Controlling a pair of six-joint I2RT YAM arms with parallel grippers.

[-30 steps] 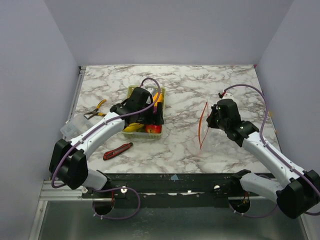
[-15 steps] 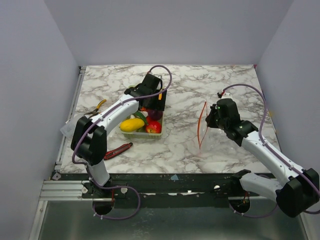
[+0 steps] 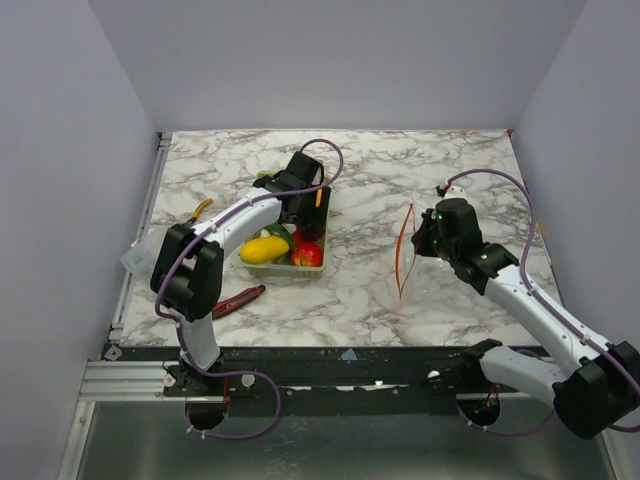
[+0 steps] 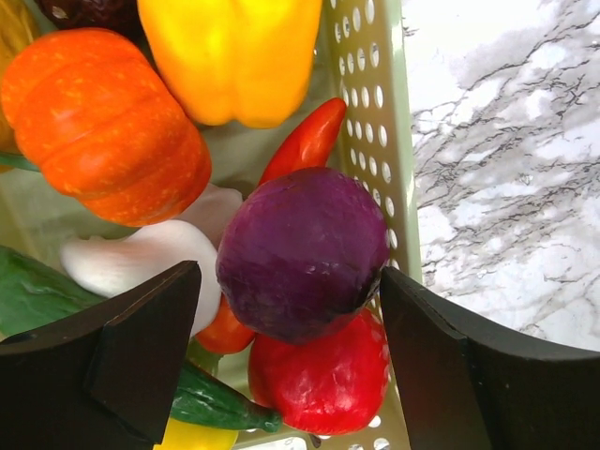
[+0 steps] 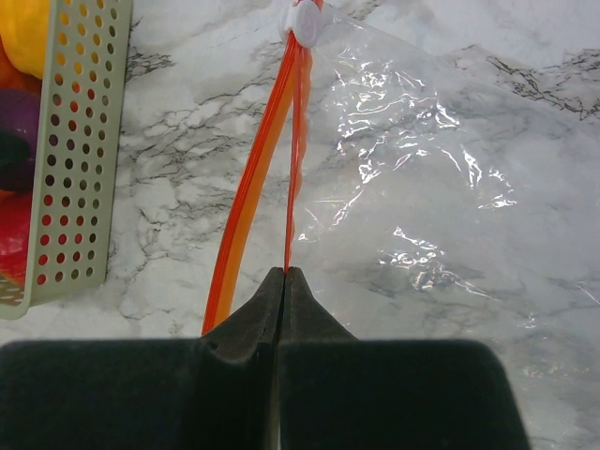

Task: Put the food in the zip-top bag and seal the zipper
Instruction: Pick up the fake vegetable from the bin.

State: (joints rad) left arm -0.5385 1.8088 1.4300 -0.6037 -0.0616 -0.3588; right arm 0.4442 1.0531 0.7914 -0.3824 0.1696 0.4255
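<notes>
The food lies piled in a pale green mesh basket (image 4: 370, 94). My left gripper (image 4: 289, 281) is open and reaches down into it, its fingers on either side of a purple piece (image 4: 305, 248). That piece rests on a red one (image 4: 323, 384), beside an orange pumpkin (image 4: 103, 136) and a yellow pepper (image 4: 234, 56). To the right the zip-top bag (image 5: 422, 187) lies on the marble. My right gripper (image 5: 284, 272) is shut on one lip of its orange-red zipper (image 5: 298, 141) and holds the mouth a little apart. From above, the left gripper (image 3: 300, 205) hangs over the basket's far end.
A red-and-black utility knife (image 3: 236, 300) lies in front of the basket. Yellow-handled pliers (image 3: 195, 215) and a small clear object (image 3: 135, 258) lie near the left table edge. Grey walls close in the table on three sides. A white slider (image 5: 305, 19) sits at the zipper's far end.
My left arm has moved a little farther back over the basket, uncovering more of the yellow and red food, and now points down into it. The right arm and bag have not moved.
</notes>
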